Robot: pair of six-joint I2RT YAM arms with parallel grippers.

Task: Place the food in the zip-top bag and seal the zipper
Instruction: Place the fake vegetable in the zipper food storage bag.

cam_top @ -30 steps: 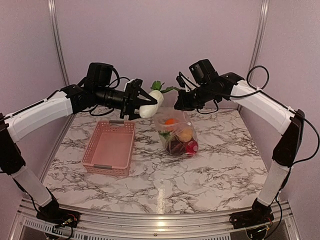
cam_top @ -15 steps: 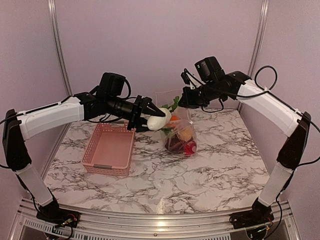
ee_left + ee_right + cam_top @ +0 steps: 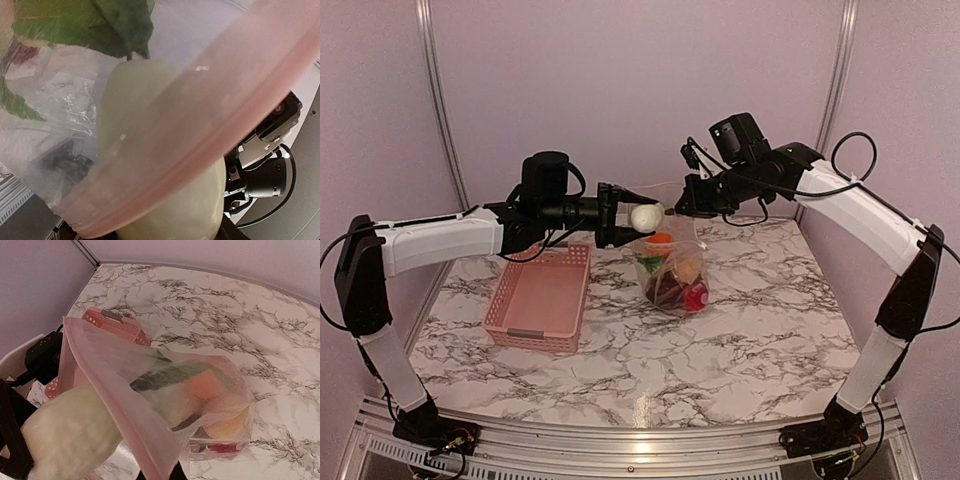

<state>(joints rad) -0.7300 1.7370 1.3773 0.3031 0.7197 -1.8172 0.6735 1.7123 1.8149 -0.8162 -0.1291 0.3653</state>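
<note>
on the left of the marble table (image 3: 750, 340) the pink basket (image 3: 540, 295) is sitting flat, and no food is showing inside it. above its far end the left arm is reaching out level toward the middle, and the left gripper (image 3: 632, 216) is clamping the white radish (image 3: 646, 214) between its fingers, holding it in the air at the mouth of the zip-top bag (image 3: 672, 275). in the left wrist view the radish (image 3: 165, 200) is lying right behind the pinkish zipper (image 3: 200, 135), which is crossing the frame as a slanted band, and green leaves (image 3: 100, 20) are showing through the crinkled plastic beyond it. the bag is standing upright near the table's middle, its bottom resting on the marble and its top being held up. inside it an orange piece (image 3: 661, 240) is lying high, a yellow fruit (image 3: 690, 267) beside it, and a dark brown piece (image 3: 668, 288) and a red piece (image 3: 698, 295) are sitting at the bottom. on the right, the right gripper (image 3: 692, 204) is hanging at the bag's upper edge with its fingers closed; it seems to be pinching the zipper strip there, though the grip itself is mostly hidden at the bottom of the right wrist view. the mouth is standing open, unsealed.
</note>
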